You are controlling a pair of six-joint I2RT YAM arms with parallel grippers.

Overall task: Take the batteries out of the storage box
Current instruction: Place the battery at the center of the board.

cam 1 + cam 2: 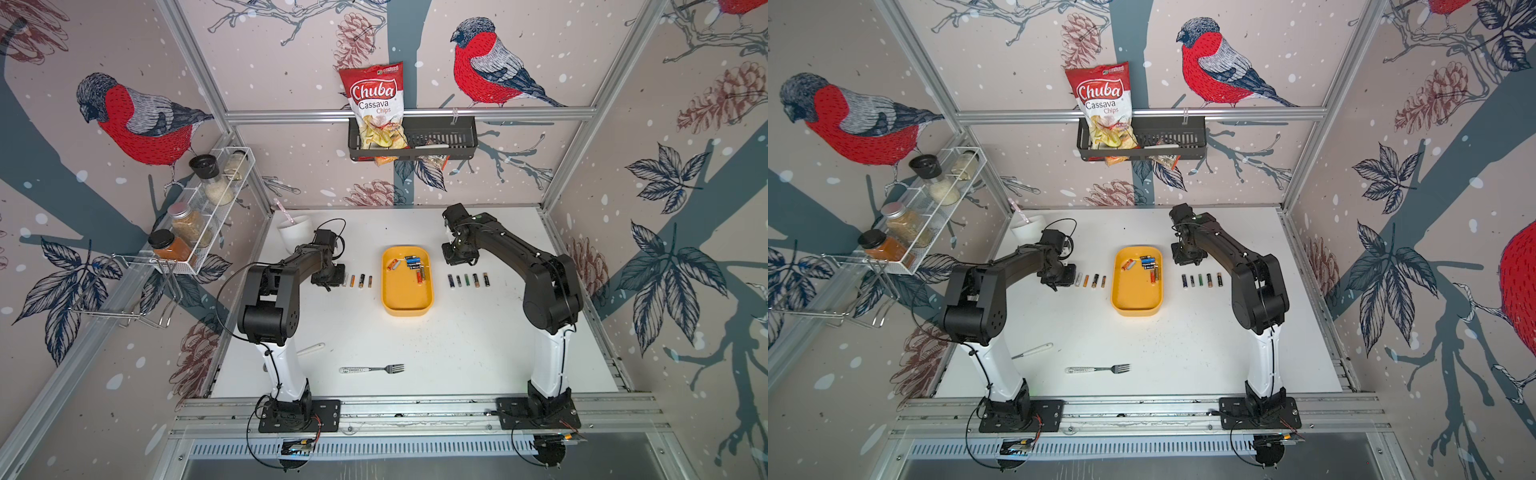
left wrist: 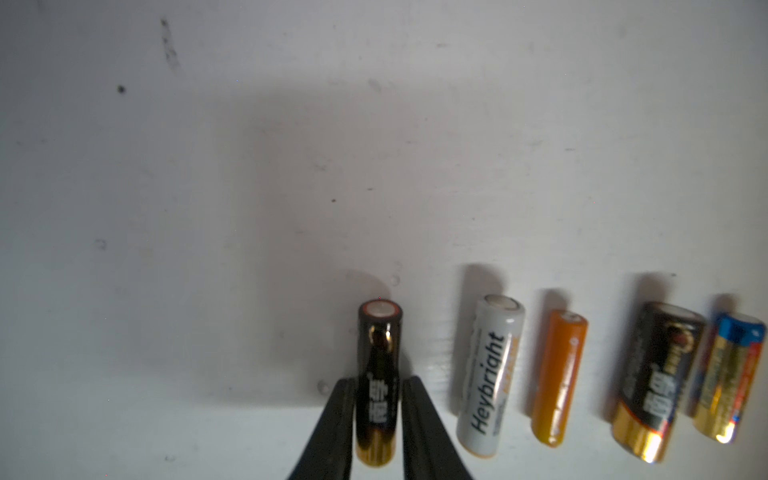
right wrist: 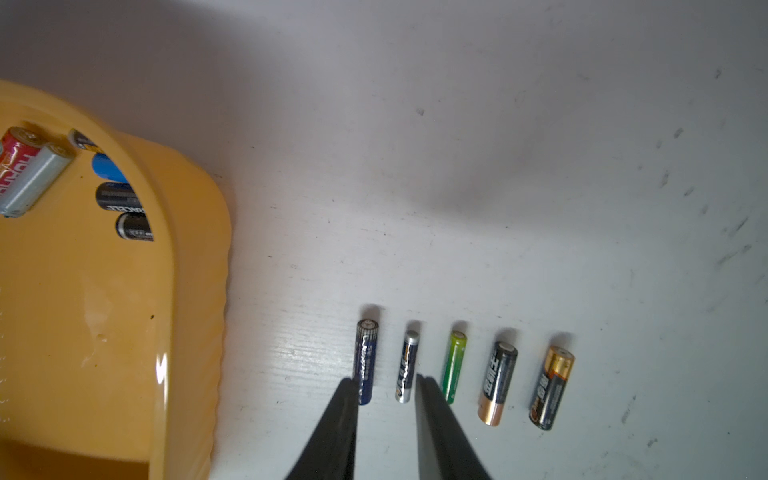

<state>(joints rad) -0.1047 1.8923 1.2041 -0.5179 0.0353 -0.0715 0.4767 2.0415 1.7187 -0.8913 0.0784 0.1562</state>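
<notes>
The yellow storage box [image 1: 407, 299] [image 1: 1136, 297] sits mid-table, with several batteries [image 1: 409, 264] [image 1: 1144, 264] loose at its far end. My left gripper [image 1: 332, 278] [image 2: 378, 382] is low over the table to the left of the box. Its fingers are open on either side of a black and gold battery [image 2: 380, 345] that lies on the table beside a row of several others [image 2: 559, 374] [image 1: 357, 281]. To the right of the box, my right gripper [image 1: 455, 257] [image 3: 384, 380] hangs open and empty above another row of several batteries [image 3: 457, 361] [image 1: 467, 280].
A fork [image 1: 372, 369] and a white-handled utensil [image 1: 311, 349] lie near the front. A white cup [image 1: 295, 232] stands at the back left, behind the left arm. A spice rack [image 1: 199, 216] hangs on the left wall and a black basket [image 1: 457, 141] with a chips bag on the rear wall.
</notes>
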